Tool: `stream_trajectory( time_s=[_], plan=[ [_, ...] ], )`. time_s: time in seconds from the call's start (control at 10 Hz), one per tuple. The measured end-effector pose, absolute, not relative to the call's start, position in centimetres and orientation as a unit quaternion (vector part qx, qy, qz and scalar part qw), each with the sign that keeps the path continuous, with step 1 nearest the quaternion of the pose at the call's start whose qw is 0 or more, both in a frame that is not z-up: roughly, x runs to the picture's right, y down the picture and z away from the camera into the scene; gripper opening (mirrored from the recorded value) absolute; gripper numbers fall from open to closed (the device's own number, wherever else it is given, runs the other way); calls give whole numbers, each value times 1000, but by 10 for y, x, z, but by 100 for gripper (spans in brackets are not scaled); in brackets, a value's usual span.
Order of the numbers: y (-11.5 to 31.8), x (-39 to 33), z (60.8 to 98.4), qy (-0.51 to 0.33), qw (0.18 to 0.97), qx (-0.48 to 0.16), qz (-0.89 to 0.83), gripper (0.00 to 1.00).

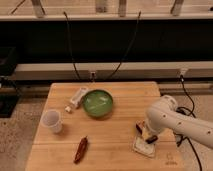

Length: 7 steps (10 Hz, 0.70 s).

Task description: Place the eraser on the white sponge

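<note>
The white sponge (144, 147) lies flat on the wooden table (120, 150) near its front right. My gripper (145, 133) hangs at the end of the white arm (170, 120), just above and behind the sponge's far edge. A small pale piece shows at the gripper's tip; I cannot tell whether it is the eraser. A small white cube (67, 108) lies at the left, beside the long narrow white block (78, 96).
A green bowl (97, 103) sits mid-table. A white cup (52, 121) stands at the left. A reddish-brown oblong object (81, 149) lies near the front edge. Black cables hang behind the table.
</note>
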State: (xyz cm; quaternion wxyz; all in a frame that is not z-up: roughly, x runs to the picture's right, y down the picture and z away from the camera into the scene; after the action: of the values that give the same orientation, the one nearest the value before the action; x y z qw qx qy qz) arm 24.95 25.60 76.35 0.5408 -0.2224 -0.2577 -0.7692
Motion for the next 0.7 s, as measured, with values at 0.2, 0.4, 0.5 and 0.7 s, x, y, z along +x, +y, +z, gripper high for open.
stream_trajectory(
  time_s=[0.2, 0.4, 0.5, 0.7],
  plan=[
    [257, 250, 763, -262, 527, -218, -778, 14],
    [258, 250, 763, -265, 522, -217, -781, 23],
    [258, 250, 763, -266, 519, -217, -783, 31],
    [259, 250, 764, -270, 508, -213, -790, 46]
  ],
)
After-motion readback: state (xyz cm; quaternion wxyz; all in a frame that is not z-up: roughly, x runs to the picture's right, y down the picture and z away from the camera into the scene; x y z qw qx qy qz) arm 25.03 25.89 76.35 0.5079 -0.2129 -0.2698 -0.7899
